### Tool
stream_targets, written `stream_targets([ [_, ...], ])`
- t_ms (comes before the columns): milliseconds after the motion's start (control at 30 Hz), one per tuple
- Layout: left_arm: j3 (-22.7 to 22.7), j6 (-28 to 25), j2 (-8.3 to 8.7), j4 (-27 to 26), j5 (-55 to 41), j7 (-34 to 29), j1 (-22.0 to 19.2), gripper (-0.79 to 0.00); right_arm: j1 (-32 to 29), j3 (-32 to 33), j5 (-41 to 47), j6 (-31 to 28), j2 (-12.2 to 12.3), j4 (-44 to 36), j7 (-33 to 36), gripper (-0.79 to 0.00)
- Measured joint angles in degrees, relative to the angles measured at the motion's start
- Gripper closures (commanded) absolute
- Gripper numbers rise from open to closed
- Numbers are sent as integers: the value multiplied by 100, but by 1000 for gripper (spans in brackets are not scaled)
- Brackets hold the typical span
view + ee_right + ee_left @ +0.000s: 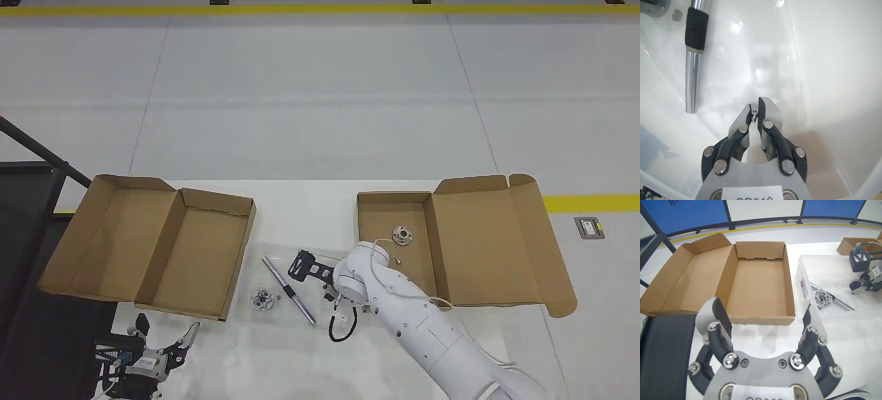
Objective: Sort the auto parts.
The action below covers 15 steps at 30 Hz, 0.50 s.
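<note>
right gripper [755,106] pads clamped on a tiny screw [754,114], head toward the tips. it's held up off the floor of the clear bin [829,75]. screw looks bright steel, socket head, short thread. i'd guess it slips easily.

left gripper [762,304] fingers wide apart, nothing between them, sitting just beside the left cardboard box [761,279].

progress, my call: early. one round flanged part [401,236] lies in the right cardboard box [415,268]. chrome rod [693,75] with a black band and toothed hub [822,297] are left in the bin. screw not yet boxed.
</note>
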Motion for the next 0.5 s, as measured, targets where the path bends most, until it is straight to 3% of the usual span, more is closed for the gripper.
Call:
stream_targets([
  [233,0,0,0,0,0,0,0,-785,-354,932,387,-382,339,-752,-850,0],
  [500,0,0,0,0,0,0,0,-785,-1623,2603,1206,-1381,877,-2440,-1764,0],
])
